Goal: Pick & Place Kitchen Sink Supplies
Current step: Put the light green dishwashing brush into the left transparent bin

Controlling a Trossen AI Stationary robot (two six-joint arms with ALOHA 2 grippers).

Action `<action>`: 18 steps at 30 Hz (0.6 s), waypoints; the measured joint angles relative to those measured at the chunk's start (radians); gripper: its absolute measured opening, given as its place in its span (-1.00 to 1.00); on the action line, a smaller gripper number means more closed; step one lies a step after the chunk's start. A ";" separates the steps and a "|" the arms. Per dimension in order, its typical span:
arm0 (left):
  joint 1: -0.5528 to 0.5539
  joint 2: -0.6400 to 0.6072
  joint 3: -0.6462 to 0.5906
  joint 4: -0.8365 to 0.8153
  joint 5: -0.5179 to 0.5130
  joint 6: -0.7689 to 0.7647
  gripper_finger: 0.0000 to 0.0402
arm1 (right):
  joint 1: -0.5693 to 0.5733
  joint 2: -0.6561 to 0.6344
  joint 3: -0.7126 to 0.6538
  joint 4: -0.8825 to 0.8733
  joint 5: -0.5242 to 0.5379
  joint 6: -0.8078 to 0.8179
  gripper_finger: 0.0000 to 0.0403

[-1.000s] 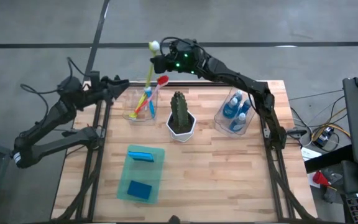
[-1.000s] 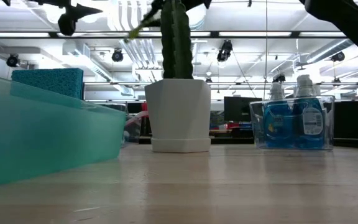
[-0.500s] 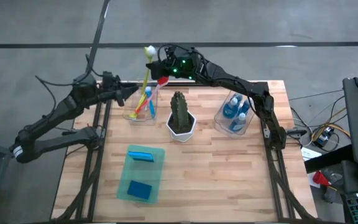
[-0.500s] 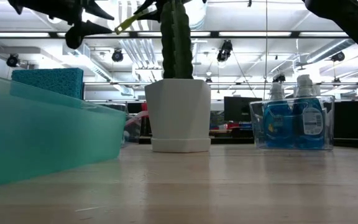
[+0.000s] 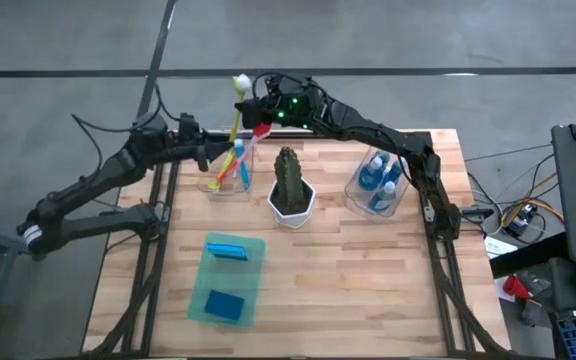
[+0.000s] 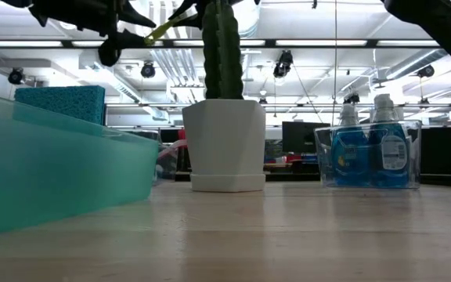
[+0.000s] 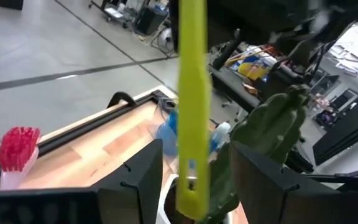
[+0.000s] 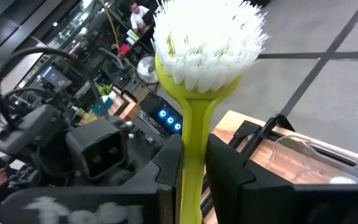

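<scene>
The cactus [image 5: 287, 175] in its white pot [image 5: 291, 208] stands mid-table toward the back, and everything else sits around it. To its left is a clear bin [image 5: 225, 176] holding a blue brush [image 5: 238, 160] and a pink brush [image 5: 252, 143] with a red head, both leaning. To the cactus's right, another clear bin [image 5: 377, 187] holds small blue bottles [image 5: 373, 172] with pale caps; from table height two caps show clearly, though the count is hard to be sure of from above. In front of the cactus and to the left lies a flat green tray [image 5: 209, 287] with a light blue sponge [image 5: 228, 249] at its far end and a darker sponge [image 5: 226, 303] at its near end.

The yellow brush [image 5: 236, 110] hangs above the brush bin, white bristles up. The right gripper [image 5: 259, 104], behind the cactus, is pinched narrowly on its handle just below the head, as its wrist camera shows. The left gripper [image 5: 212, 155] sits left of the cactus beside the brush bin, fingers [image 7: 138, 180] partly open on either side of the handle's lower end, not visibly touching it.

From table height the tray's wall [image 6: 61, 168] blocks most of the brush bin, the cactus pot covers what is behind it, and the arms show only as dark shapes cut off at the top edge. The lower tip of the yellow handle is lost among the other brushes from above.
</scene>
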 joint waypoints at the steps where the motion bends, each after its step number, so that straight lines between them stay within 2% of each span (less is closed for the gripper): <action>1: 0.000 0.007 0.000 0.002 0.000 0.000 -0.12 | 0.001 0.000 0.000 0.001 0.000 0.000 -0.75; 5: -0.001 0.032 0.000 0.007 -0.007 -0.011 -0.13 | 0.000 0.000 0.000 0.000 -0.003 0.000 -0.75; 8: -0.001 0.045 0.000 0.006 -0.008 -0.027 -0.21 | 0.000 0.000 0.000 0.000 -0.002 0.000 -0.75; 11: -0.001 0.046 0.000 0.006 -0.007 -0.047 -0.41 | 0.000 0.000 0.000 -0.004 0.001 -0.005 -0.75; 16: -0.001 0.040 0.000 0.010 -0.007 -0.055 -0.85 | -0.001 0.000 0.000 -0.007 0.004 -0.017 -0.75; 18: -0.001 0.037 0.000 0.008 -0.002 -0.060 -0.93 | -0.001 0.000 0.000 -0.004 0.000 -0.030 -0.75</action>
